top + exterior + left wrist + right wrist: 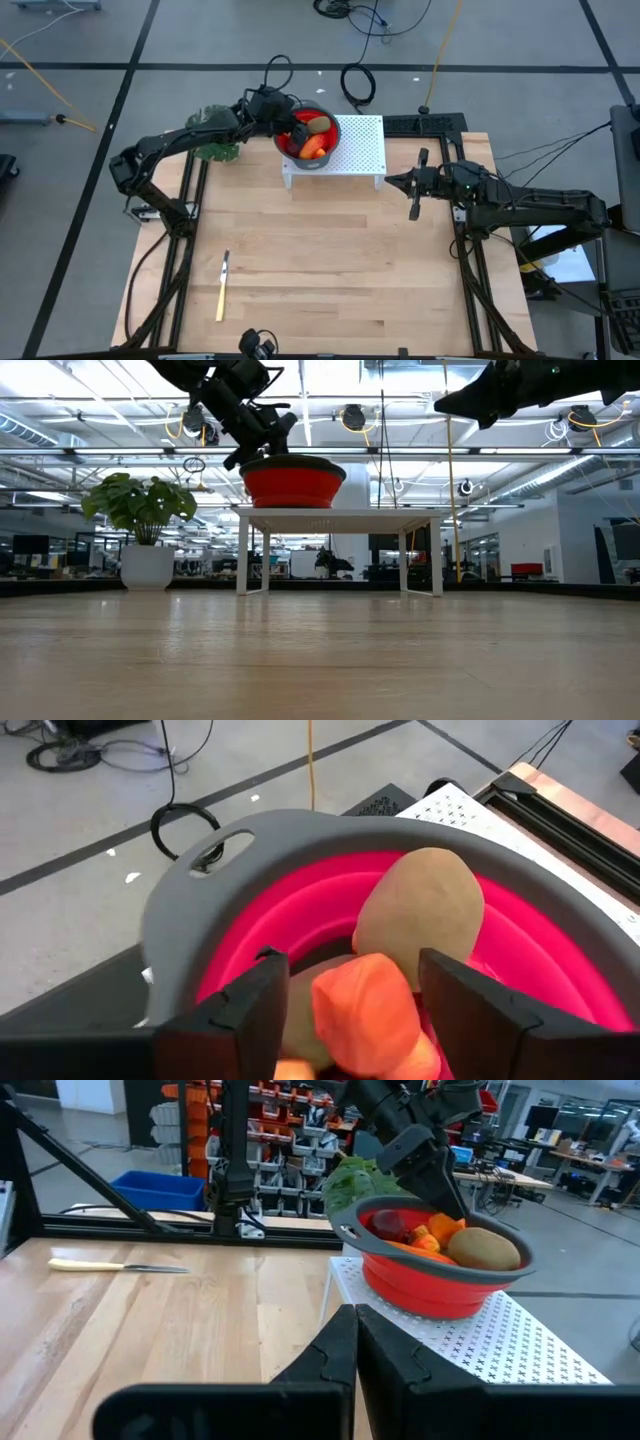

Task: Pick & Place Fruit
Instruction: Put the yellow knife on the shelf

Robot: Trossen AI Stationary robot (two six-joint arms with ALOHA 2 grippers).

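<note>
A red bowl with a grey rim (330, 128) stands on a small white perforated table (362, 150) at the far middle. In it lie the fruit: an olive-brown oval (420, 910), a red-orange piece (365, 1010), small orange pieces (428, 1240) and a dark red ball (392, 1223). My left gripper (355, 970) is open and reaches down into the bowl from its left side, its fingers on either side of the red-orange piece. My right gripper (415, 195) is shut and empty, level above the table, right of the white table. My left gripper's two fingers (262, 995) stand on either side of the red-orange piece (350, 995), coming slantwise from above and from the table's left. I cannot tell whether they touch it. The piece lies on the other fruit in the bowl.
A pale-yellow knife (222, 285) lies on the wooden table near the front left. A green leafy plant (215, 135) stands just left of the bowl, under my left arm. Black frame rails (470, 250) run along the table's sides.
</note>
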